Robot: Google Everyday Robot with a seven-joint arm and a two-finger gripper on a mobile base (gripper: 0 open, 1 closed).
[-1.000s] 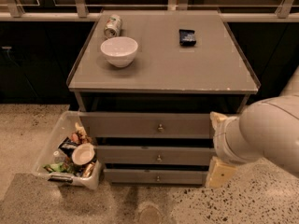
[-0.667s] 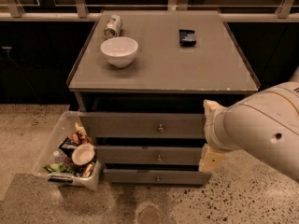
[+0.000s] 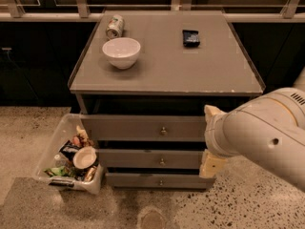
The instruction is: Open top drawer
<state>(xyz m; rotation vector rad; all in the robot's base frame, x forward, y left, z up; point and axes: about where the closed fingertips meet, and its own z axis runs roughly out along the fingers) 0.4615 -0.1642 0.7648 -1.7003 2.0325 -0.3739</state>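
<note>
hanging by the top drawer (image 3: 143, 128), gripper (image 3: 208, 140) fingers (image 3: 212, 163) spread apart, holding nothing.

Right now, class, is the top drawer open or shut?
Shut. The top drawer shows only its flat front under the tabletop, no inside visible. The gripper hangs by its right end.

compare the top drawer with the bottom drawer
The top drawer has a wider, taller front than the bottom drawer. The top drawer sits just under the tabletop, the bottom drawer by the floor. The gripper is at the top drawer's right end. Both are flat grey with one small centre knob.
</note>
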